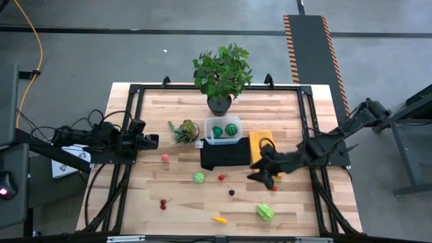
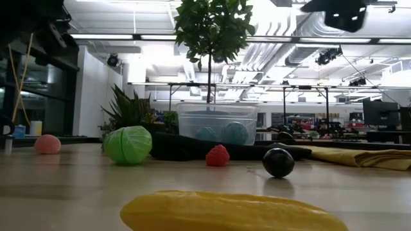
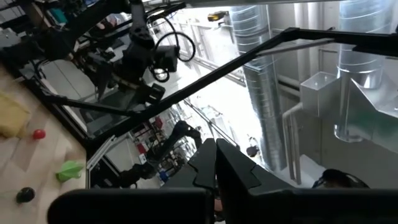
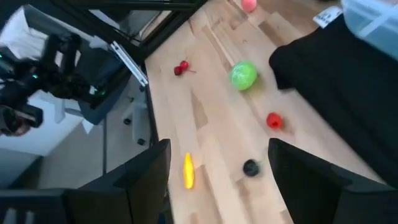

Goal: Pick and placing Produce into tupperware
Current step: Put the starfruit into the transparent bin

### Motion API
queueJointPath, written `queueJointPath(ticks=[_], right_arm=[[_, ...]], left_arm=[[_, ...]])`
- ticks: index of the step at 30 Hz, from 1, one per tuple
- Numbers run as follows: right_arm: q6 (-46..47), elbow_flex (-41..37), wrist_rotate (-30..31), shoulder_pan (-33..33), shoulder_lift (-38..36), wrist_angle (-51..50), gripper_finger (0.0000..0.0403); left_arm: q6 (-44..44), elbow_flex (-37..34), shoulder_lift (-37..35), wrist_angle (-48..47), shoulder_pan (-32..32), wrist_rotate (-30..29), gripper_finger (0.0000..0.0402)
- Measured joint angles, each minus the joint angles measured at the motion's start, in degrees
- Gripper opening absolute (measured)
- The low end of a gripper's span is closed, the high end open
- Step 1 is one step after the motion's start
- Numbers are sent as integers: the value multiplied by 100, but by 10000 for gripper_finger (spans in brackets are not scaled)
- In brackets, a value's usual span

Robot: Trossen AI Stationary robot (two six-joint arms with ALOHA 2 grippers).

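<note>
Jaws wide apart and empty on the right gripper (image 1: 264,173), raised beside the yellow cloth (image 1: 260,143); left gripper (image 1: 154,140) pinched closed, parked level at the table's left edge. Small clear plastic tupperware box (image 1: 223,131) sits at the back edge of the black folded cloth (image 1: 225,156), long axis across the table, two dark green striped balls (image 1: 231,129) inside.

- Grey concrete floor (image 1: 135,54) all around, crossed by dark seam lines.
- Black ramp or mat with orange-and-black hazard edging (image 1: 310,47) lying on the floor beyond the far right corner of the wooden table (image 1: 182,209).
- Yellow cable (image 1: 30,61) trailing over the floor at far left.
- Grey metal stand (image 1: 412,135) at the right edge.
- Bright white ceiling with long strip lights (image 2: 128,36), exposed ducts and pipes (image 2: 282,25) in the low view.
- White wall panel (image 2: 93,96) at left, dark-framed glazing beside it.
- Large silver ventilation ducts (image 3: 261,93) rising overhead in the left wrist view.
- Distant benches and equipment (image 2: 308,131) dim and too small to make out.
</note>
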Motion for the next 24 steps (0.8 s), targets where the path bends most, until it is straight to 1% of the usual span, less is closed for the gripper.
queueJointPath(ticks=[6, 11, 14, 18, 24], right_arm=[[478, -88, 582, 597, -13, 50, 261], [659, -88, 1008, 871, -13, 78, 261], [686, -88, 1033, 934, -13, 65, 261], [659, -88, 1038, 936, -13, 42, 261], [652, -88, 1038, 936, -13, -85, 261]], left_arm=[[-9, 0, 110, 114, -2, 1, 1], [-4, 0, 301, 456, -2, -37, 1], [-1, 2, 390, 754, 0, -85, 1], [51, 143, 461, 779, 0, -107, 1], [404, 702, 732, 781, 0, -125, 1]])
